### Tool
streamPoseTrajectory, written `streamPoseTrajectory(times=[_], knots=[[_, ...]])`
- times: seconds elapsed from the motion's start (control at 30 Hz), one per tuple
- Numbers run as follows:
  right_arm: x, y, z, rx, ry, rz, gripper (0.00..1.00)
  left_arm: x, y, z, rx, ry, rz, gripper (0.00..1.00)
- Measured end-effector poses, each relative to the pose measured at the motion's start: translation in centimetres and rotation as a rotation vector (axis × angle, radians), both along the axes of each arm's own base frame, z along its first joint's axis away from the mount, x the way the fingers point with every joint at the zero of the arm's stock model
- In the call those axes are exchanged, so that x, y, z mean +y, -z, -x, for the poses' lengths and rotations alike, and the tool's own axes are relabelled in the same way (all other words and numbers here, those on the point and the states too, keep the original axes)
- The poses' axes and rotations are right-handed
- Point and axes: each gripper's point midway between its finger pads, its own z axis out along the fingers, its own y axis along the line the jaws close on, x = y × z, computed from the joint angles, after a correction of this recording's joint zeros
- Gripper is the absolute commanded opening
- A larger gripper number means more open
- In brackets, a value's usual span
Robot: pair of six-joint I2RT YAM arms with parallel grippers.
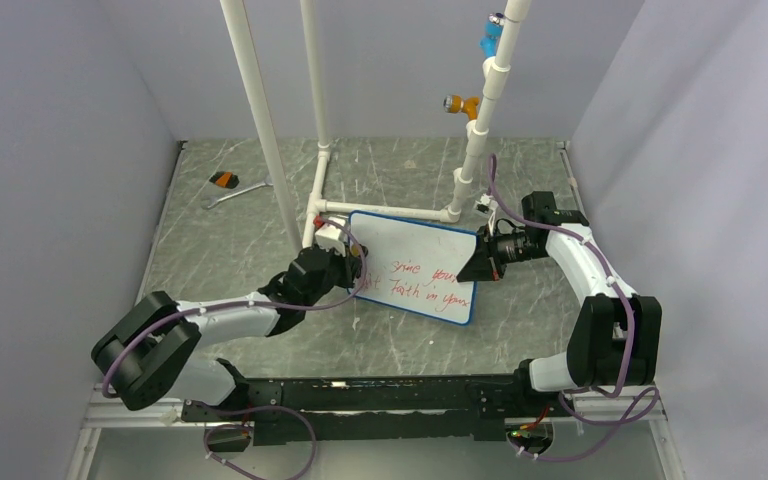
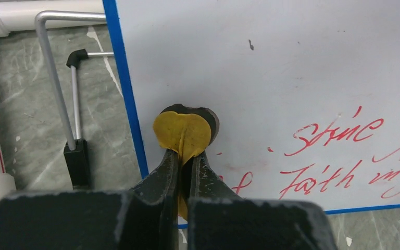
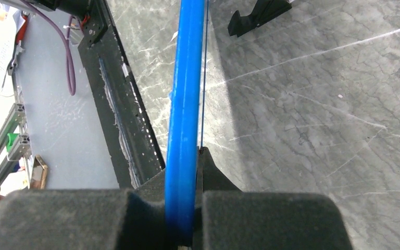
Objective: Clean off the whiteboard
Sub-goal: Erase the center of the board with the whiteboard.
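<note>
so: left tool [image 2: 185, 159] pinches yellow pad [image 2: 181, 130] on whiteboard [image 2: 291, 62], right tool [image 3: 185, 169] clamps its blue frame [image 3: 187, 78]. we fear hard strokes folding the pad or wrenching the frame free.

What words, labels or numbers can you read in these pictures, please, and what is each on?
"Faith in": red handwriting, lower line on the whiteboard; its neighbouring words are cropped or unclear.
Upper red line: possibly "Shine", too scrawled to be sure.
No other label, brand or number is readable.
</note>
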Motion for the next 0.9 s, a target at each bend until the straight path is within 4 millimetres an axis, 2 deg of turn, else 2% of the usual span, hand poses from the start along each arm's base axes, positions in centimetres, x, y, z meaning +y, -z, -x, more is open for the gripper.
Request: streamPoseTrajectory(times=[0.13, 0.27, 0.43, 0.5, 0.63, 0.8, 0.9], knots=[[0.0, 0.0, 0.0, 0.002, 0.0, -0.001, 0.0, 0.0, 0.0, -0.1, 0.005, 0.012, -0.002, 0.0], [0.0, 0.0, 0.1, 0.013, 0.005, -0.002, 0.0, -1.0, 0.4, 0.3, -0.001, 0.033, 0.0, 0.0], [-0.2, 0.0, 0.0, 0.021, 0.014, 0.0, 0.0, -3.7, 1.3, 2.6, 0.0, 0.098, -0.008, 0.0], [-0.2, 0.0, 0.0, 0.019, 0.014, 0.001, 0.0, -4.0, 1.5, 3.0, -0.001, 0.101, -0.005, 0.0], [-0.2, 0.0, 0.0, 0.012, 0.009, 0.001, 0.0, -3.2, 1.4, 2.6, 0.01, 0.08, 0.026, 0.0], [0.0, 0.1, -0.1, -0.009, -0.006, 0.002, 0.0, 0.5, 1.5, 0.8, 0.03, -0.014, 0.019, 0.0], [0.0, 0.1, -0.1, -0.012, -0.009, 0.002, 0.0, 1.6, 1.5, 0.2, 0.034, -0.042, 0.008, 0.0]])
